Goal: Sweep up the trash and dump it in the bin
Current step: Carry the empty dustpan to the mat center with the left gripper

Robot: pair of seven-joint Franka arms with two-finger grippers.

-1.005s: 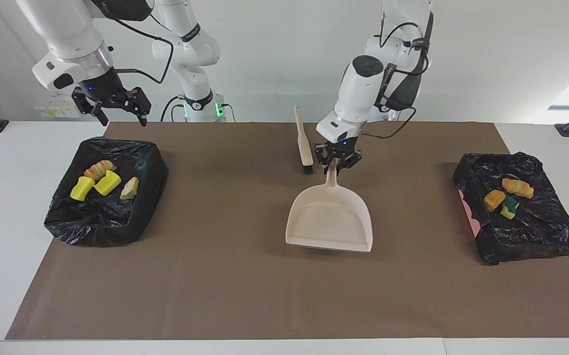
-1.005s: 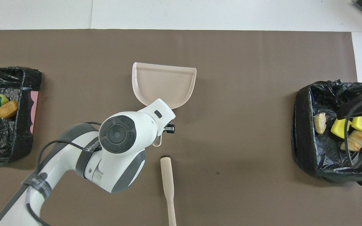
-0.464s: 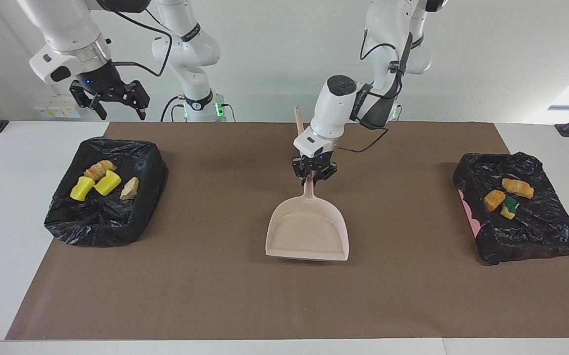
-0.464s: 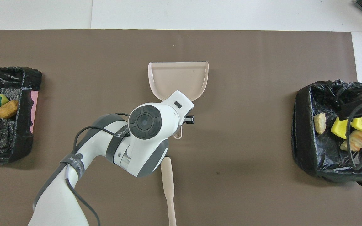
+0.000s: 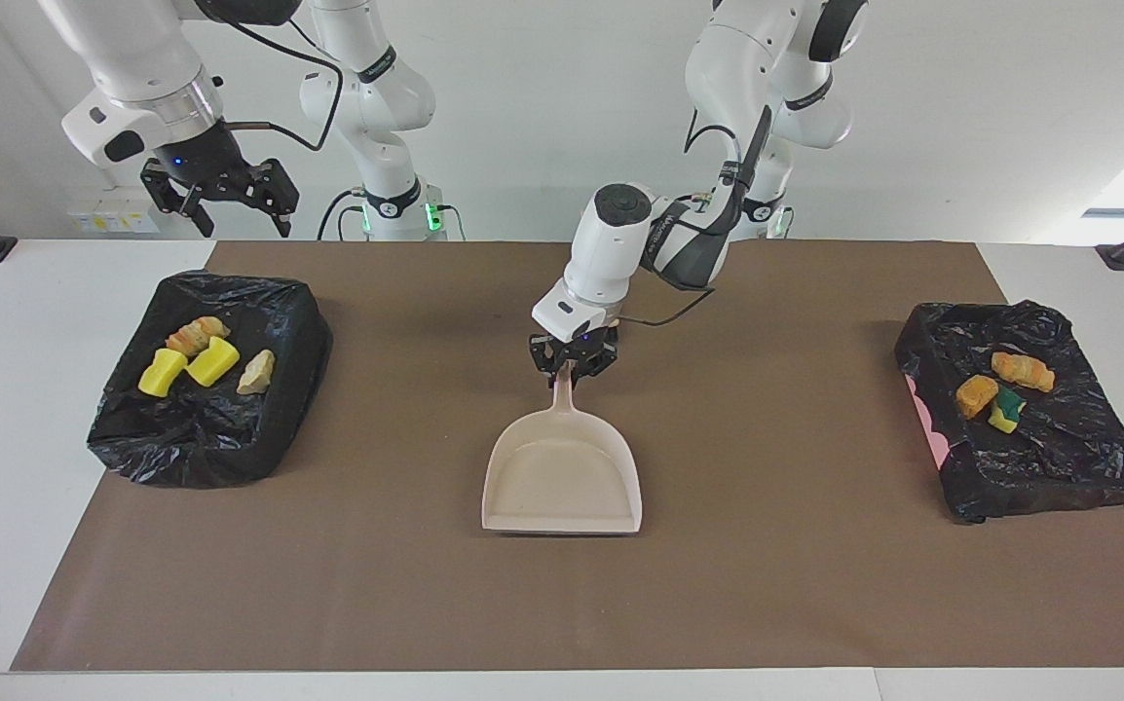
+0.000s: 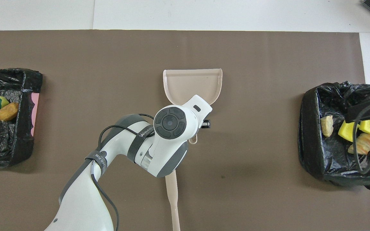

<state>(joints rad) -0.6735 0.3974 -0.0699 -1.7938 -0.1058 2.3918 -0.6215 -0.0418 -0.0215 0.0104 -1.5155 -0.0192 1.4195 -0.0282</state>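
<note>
Now, left gripper: closed on the handle of the beige dustpan, over the middle of the brown mat.
Dustpan: its pan appears empty; the open lip points away from the robots, and it seems to rest on or just above the mat.
Brush: lies on the mat just robot-side of the left gripper, partly hidden under the arm; nobody holds it.
Right gripper: fingers spread, holding nothing, waiting high above the bin at its own end.
Bin toward the right arm's end: black-lined; holds four scraps, two yellow sponge chunks and two tan lumps.
Bin toward the left arm's end: black-lined; holds three scraps, two orange lumps and a green-and-yellow sponge.
Progress: no trash shows on the mat, so sweeping and dumping look finished; likely only setting the dustpan down remains.
</note>
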